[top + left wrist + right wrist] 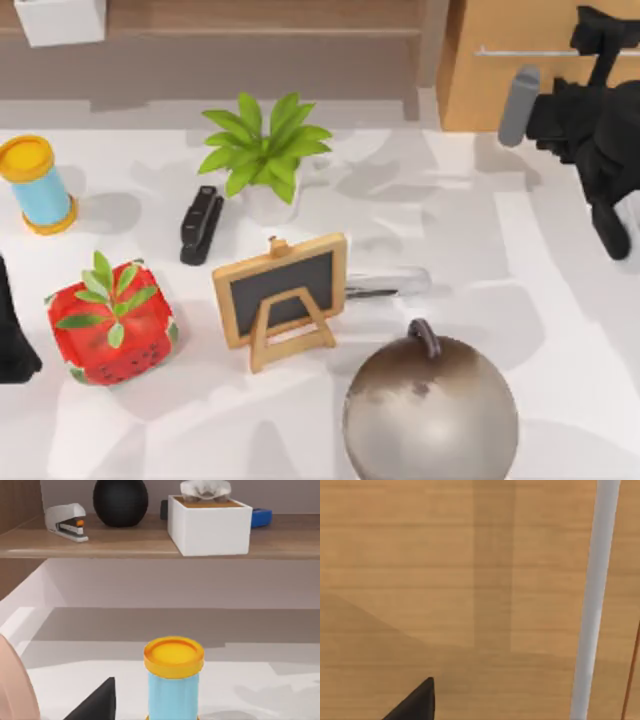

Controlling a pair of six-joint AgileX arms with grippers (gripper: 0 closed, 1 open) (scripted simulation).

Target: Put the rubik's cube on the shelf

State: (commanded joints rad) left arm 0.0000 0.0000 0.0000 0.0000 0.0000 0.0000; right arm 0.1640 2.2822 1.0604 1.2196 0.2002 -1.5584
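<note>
The rubik's cube is out of view. The shelf (pixel 250 30) is a long brown board across the back of the table, with an upright post at its right end. The left wrist view looks at the shelf (pixel 125 542) from the front. My left gripper (pixel 12 340) sits at the table's left edge, beside the strawberry-patterned cube. My right gripper (pixel 600 45) is up at the back right, close against the orange-wood drawer cabinet (pixel 500 80), whose front (pixel 445 580) and silver handle (pixel 592 600) are seen from near in the right wrist view.
On the table stand a blue cylinder with a yellow cap (pixel 35 185), a black stapler (pixel 200 225), a potted plant (pixel 262 150), a strawberry cube (pixel 112 325), a small easel blackboard (pixel 282 295) and a bronze ball (pixel 430 410). The shelf carries a white tissue box (pixel 210 525), a white stapler (pixel 65 522) and a black round object (pixel 120 500).
</note>
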